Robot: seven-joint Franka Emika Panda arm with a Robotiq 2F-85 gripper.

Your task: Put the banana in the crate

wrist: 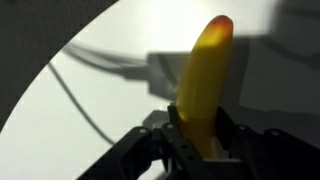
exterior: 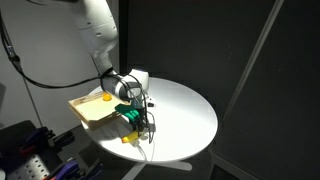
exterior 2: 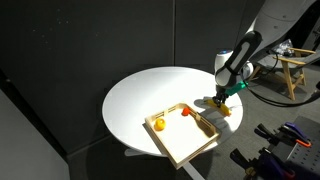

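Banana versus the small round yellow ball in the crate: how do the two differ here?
Shape: the banana is long, while the ball is round.
Place: the banana is outside the crate, clasped in the gripper near the edge of the table; the ball lies inside the crate, untouched.
Both are yellowish and far smaller than the crate.

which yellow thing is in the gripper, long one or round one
The long banana, clamped in the gripper; the round orange-yellow ball lies in the crate.
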